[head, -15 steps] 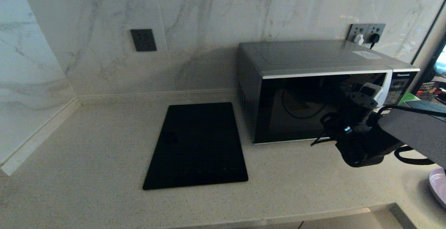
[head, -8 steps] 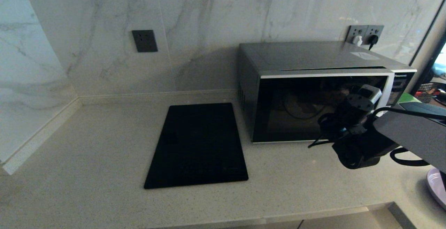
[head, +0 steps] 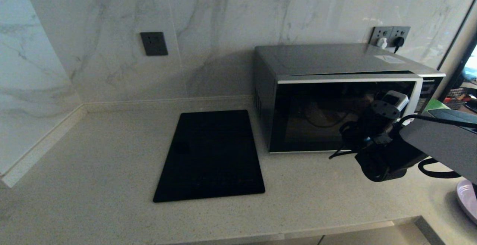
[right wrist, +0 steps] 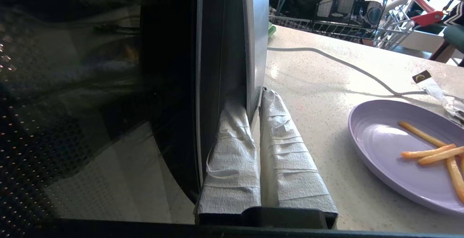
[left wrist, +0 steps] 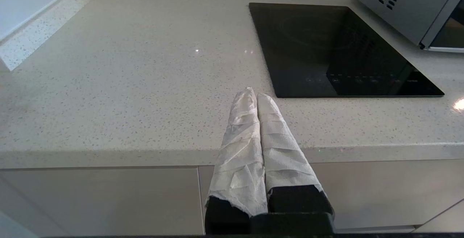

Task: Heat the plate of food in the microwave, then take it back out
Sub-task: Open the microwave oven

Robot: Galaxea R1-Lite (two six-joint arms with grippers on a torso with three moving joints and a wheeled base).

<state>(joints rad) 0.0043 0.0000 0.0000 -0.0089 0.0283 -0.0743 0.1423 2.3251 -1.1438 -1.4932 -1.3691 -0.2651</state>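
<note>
The silver-grey microwave (head: 335, 60) stands at the back right of the counter, and its dark glass door (head: 320, 118) is ajar by a thin gap along the top. My right gripper (right wrist: 254, 94) is shut on the door's silver handle band (right wrist: 255, 31), one wrapped finger behind it and one in front; it also shows as the right gripper (head: 389, 101) in the head view. To the right on the counter sits the lilac plate (right wrist: 384, 143) with orange-tan sticks of food (right wrist: 431, 153); only the plate's edge (head: 467, 200) shows from the head. My left gripper (left wrist: 252, 94) hangs shut and empty at the counter's front edge.
A flat black cooktop (head: 212, 155) lies left of the microwave. A grey cable (right wrist: 326, 55) runs over the counter behind the plate, near a crumpled wrapper (right wrist: 433, 87). A green board (head: 434, 105) and wall sockets (head: 391, 35) sit by the microwave's right end.
The microwave door has swung out a crack, with a dark gap now showing along its top edge. My right gripper drew back slightly with the handle.
</note>
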